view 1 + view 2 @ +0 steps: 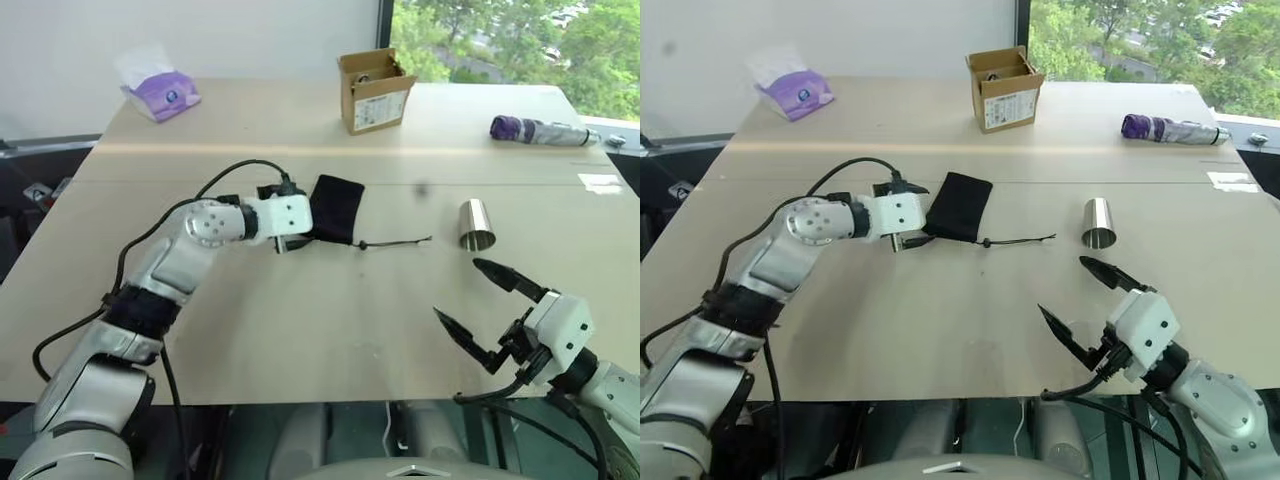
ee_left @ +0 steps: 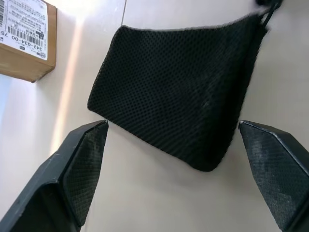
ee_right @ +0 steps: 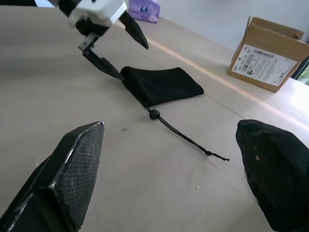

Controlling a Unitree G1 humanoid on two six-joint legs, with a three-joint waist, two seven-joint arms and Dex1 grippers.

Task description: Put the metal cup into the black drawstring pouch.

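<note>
Left gripper (image 2: 174, 159), fingers apart, straddles black drawstring pouch (image 1: 335, 208) mid-table (image 1: 300, 330); right gripper (image 1: 478, 305) gapes at near edge. Metal cup (image 1: 476, 223) on its side toward right edge: rigid, likely slick; grasp sidewall. Pouch limp; pinch mouth hem.

One cup (image 1: 477, 223), one pouch (image 1: 335, 209), one box (image 1: 375, 91). One umbrella (image 1: 540, 130) and one tissue pack (image 1: 160, 92). Two grippers: left (image 3: 116, 46), right (image 1: 478, 300).

place: office or lab test room, I'd say | clues: big plain light wood table (image 1: 330, 330), bare white wall (image 1: 200, 30), big window (image 1: 520, 40) with trees outside, labelled cardboard box (image 1: 376, 92)
</note>
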